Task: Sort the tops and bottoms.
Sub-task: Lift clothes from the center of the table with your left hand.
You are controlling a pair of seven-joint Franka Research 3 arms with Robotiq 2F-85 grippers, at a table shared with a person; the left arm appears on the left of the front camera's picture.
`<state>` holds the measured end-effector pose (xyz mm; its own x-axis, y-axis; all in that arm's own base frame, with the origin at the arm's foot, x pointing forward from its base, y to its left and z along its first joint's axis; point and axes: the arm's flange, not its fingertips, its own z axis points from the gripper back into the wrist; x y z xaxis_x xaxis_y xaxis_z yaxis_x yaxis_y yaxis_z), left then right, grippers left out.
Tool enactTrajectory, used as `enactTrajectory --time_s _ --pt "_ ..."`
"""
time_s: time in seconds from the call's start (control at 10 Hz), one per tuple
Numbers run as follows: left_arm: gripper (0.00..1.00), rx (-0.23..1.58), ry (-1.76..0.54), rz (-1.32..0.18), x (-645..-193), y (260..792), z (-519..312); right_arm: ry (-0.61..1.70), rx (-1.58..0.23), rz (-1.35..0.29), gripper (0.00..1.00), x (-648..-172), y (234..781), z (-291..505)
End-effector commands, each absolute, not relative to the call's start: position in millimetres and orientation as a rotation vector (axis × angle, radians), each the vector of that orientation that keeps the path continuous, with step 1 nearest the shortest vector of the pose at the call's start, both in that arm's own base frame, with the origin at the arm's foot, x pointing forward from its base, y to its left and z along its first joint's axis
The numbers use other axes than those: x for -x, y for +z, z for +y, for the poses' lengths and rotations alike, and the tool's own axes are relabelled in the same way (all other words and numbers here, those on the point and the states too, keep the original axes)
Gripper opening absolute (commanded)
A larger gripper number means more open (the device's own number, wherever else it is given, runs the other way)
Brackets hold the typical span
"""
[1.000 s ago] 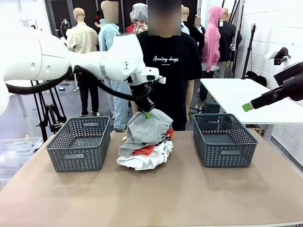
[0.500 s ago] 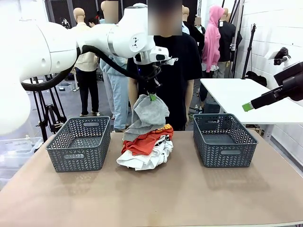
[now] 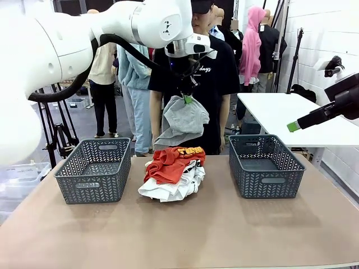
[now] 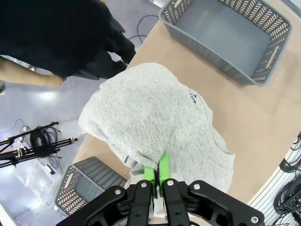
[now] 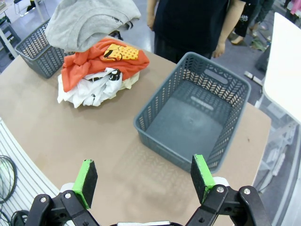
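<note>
Grey garment hangs pinched beneath the left gripper.

The right claw is hanging wide apart just short of the grey basket on the tabletop. Left of that basket, a red-orange T-shirt is lying on a white T-shirt, a grey garment dangling above them
</note>
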<state>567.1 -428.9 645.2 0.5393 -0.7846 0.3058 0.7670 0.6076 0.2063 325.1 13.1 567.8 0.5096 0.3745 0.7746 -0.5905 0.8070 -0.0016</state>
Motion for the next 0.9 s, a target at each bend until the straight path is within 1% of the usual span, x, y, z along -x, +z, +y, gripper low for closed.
enactTrajectory --time_s 0.0,0.2,0.3,0.8 --pt "0.0 -0.07 -0.937 -0.393 -583.0 654.0 -436.2 0.596 -0.291 -0.851 1.0 -325.5 566.2 12.0" --pt "0.0 -0.065 -0.929 -0.424 -575.5 657.7 -433.2 0.596 -0.291 -0.851 1.0 -325.5 566.2 12.0" --pt "0.0 -0.047 -0.924 -0.388 -569.3 642.6 -430.4 0.596 -0.291 -0.851 1.0 -325.5 566.2 12.0" --pt "0.0 -0.047 -0.924 -0.388 -569.3 642.6 -430.4 0.596 -0.291 -0.851 1.0 -325.5 566.2 12.0"
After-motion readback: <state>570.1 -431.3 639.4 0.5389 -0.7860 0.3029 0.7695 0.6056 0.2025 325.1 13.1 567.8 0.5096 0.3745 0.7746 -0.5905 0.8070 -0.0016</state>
